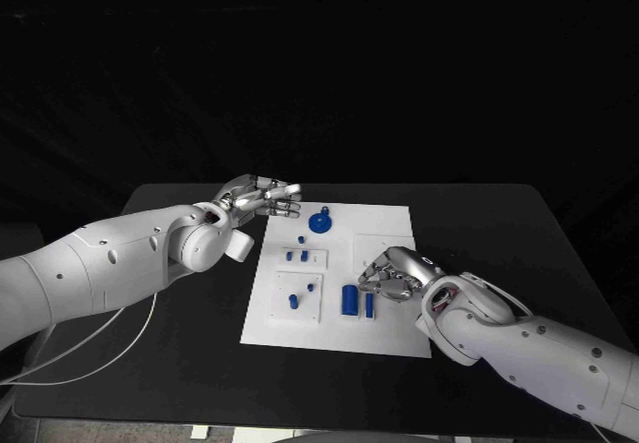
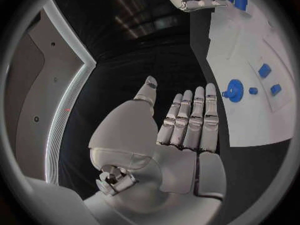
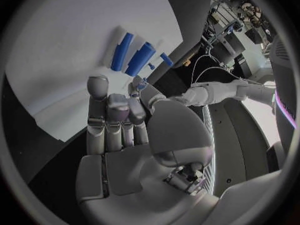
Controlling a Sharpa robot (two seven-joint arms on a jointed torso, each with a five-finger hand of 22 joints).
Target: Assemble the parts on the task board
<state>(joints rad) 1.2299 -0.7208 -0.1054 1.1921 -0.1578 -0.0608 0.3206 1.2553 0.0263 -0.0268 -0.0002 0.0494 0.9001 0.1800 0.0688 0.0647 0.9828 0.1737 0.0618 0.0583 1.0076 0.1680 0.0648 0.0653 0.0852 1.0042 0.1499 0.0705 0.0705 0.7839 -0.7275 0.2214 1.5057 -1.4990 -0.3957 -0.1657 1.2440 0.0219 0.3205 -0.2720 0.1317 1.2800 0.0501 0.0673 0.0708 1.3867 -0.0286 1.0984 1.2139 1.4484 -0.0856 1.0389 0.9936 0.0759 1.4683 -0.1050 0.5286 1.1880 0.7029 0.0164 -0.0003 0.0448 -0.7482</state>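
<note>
The white task board [image 1: 386, 231] lies in the middle of the black table. On it stand a round blue part [image 1: 321, 221], several small blue parts [image 1: 302, 256] and two tall blue cylinders [image 1: 350, 298]. My left hand [image 1: 259, 198] hovers at the board's far left corner, fingers stretched out and holding nothing; its wrist view shows the straight fingers [image 2: 194, 117] beside the round blue part [image 2: 233, 91]. My right hand [image 1: 393, 274] sits low over the board's right half, next to the cylinders [image 3: 140, 58], fingers curled in. Nothing shows pinched at its fingertips.
Bare black table [image 1: 506, 231] surrounds the board on every side. A white cable [image 1: 80, 346] trails off my left arm over the table's near left edge. My left arm [image 3: 212, 92] shows across the board in the right wrist view.
</note>
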